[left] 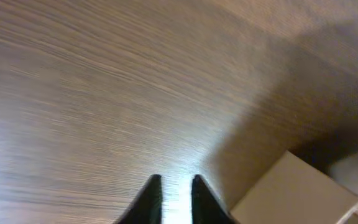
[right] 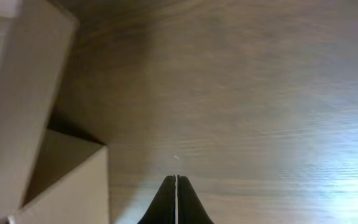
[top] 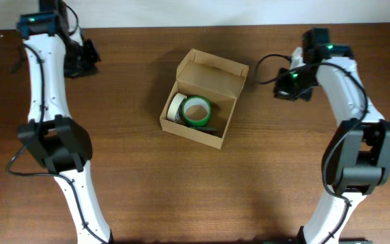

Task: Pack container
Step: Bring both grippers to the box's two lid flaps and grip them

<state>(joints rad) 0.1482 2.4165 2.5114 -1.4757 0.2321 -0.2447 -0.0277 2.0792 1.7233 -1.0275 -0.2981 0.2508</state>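
The container, a light-brown cardboard box, stands at the table's middle with its flap lid up at the back. Inside lie a green tape roll and a cream tape roll side by side. My left gripper is at the far left back, well away from the box; its fingers stand a little apart over bare wood with nothing between them. My right gripper is just right of the box; its fingers are pressed together and empty. Light-brown panels, apparently the container, fill the left of the right wrist view.
The dark wooden table surrounds the box. A black cable loops off the right arm near the box's back right corner. A pale beige surface sits at the lower right of the left wrist view; I cannot tell what it is.
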